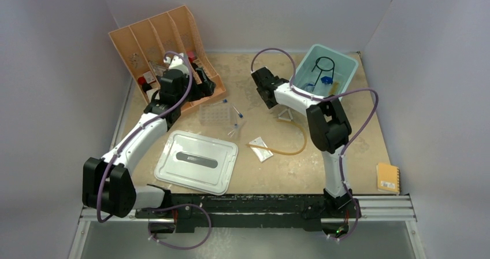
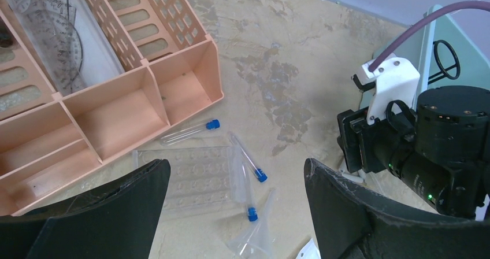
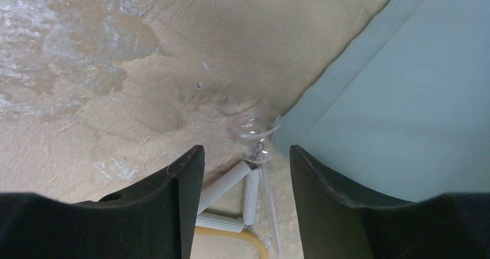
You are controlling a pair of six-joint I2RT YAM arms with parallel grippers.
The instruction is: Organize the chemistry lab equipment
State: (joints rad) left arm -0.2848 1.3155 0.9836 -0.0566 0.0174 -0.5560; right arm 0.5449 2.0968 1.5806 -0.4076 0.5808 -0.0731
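A clear tube rack [image 1: 215,115] [image 2: 196,178] lies flat on the table with three blue-capped tubes [image 2: 247,156] and a clear funnel [image 2: 257,236] loose around it. My left gripper [image 2: 237,166] [image 1: 203,78] hovers open above them, holding nothing. The white wire triangle [image 3: 237,195] [image 1: 285,115] rests on the amber hose [image 3: 254,239] [image 1: 292,149], with a small glass funnel [image 3: 256,129] beside it. My right gripper [image 3: 245,155] [image 1: 263,84] is open just above the triangle, not touching it. A clear packet [image 1: 261,149] lies mid-table. The black wire ring [image 1: 325,63] and blue tools [image 1: 327,80] sit in the teal bin [image 1: 305,68].
The peach slotted organizer [image 1: 162,39] [image 2: 115,108] stands at the back left, close to my left gripper. A pale lid with a dark handle slot [image 1: 196,161] lies at the front left. A yellow notepad [image 1: 387,178] is at the right edge. The teal bin's wall [image 3: 404,97] is close on my right gripper's right.
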